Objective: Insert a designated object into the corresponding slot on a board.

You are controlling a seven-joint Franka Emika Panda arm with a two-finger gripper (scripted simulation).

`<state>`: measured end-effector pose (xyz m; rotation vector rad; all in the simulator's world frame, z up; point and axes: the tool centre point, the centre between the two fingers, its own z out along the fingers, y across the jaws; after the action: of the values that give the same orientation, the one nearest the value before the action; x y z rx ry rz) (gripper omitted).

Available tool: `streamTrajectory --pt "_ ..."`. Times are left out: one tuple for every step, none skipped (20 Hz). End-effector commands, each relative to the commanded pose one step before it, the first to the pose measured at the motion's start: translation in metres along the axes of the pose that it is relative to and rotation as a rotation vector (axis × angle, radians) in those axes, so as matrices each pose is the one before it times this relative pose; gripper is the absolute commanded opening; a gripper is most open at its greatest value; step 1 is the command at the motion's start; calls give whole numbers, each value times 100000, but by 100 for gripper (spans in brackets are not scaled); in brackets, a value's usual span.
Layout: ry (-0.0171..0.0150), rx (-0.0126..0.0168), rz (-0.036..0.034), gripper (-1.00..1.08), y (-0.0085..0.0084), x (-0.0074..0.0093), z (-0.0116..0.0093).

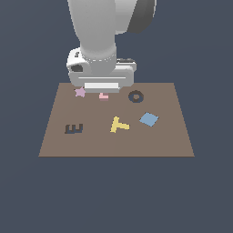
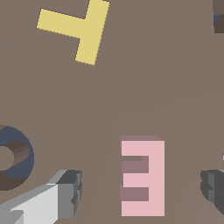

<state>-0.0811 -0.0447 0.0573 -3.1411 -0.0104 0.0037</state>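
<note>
**Claw poised over the pink E-shaped piece at the far edge of the board**

Exterior view: the white robot arm descends from the top of the frame, and its claw [image 1: 103, 91] hangs low over the rear edge of the large flat brown rectangular board [image 1: 173, 136]. The small flat light-pink piece [image 1: 103, 96] lies on the board directly beneath the claw, partly hidden by it. Just to its left is a mauve five-pointed star [image 1: 80, 92]; to its right, a dark ring-shaped O recess [image 1: 135, 96]. The dark, nearly black E-shaped slot [image 1: 73, 129] sits at centre left, well apart from the pink piece. A yellow T-shaped piece [image 1: 119, 124] and a light-blue square tile [image 1: 149, 119] occupy the middle.

Wrist view: the pink piece [image 2: 142, 177] shows an E outline and lies flat between the two fingers [image 2: 65, 192], which stand apart on either side without touching it.
</note>
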Motion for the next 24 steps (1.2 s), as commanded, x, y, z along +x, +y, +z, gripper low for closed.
streamTrajectory --pt "163 -32 -46 100 222 -339 497" --pt "55 -37 18 100 55 -74 80" --pt "0 0 0 100 29 -42 67" --pt "0 0 0 100 10 -14 22" --pt "-126 4 57 100 -32 46 -87" --pt "0 0 0 100 1 1 31" --pt "0 0 0 100 4 2 93" --pt "0 0 0 100 6 2 155" --pt "0 0 0 100 9 2 217" --pt "65 7 -23 100 -1 -1 245" --pt "0 0 0 100 13 -1 341" --pt "0 0 0 100 13 -4 342" --pt "0 0 0 100 10 -5 280" --pt "65 7 -21 100 -3 -6 184" --pt "0 0 0 100 6 -4 156" --pt "0 0 0 100 3 -3 93" --pt "0 0 0 100 1 -1 31" --pt "0 0 0 -100 0 0 0" --pt "0 0 0 -100 0 0 0" --pt "0 0 0 -100 0 0 0" --pt "0 0 0 -100 0 0 0" --pt "0 0 0 -100 0 0 0" --pt "0 0 0 -100 0 0 0" --pt "0 0 0 -100 0 0 0"
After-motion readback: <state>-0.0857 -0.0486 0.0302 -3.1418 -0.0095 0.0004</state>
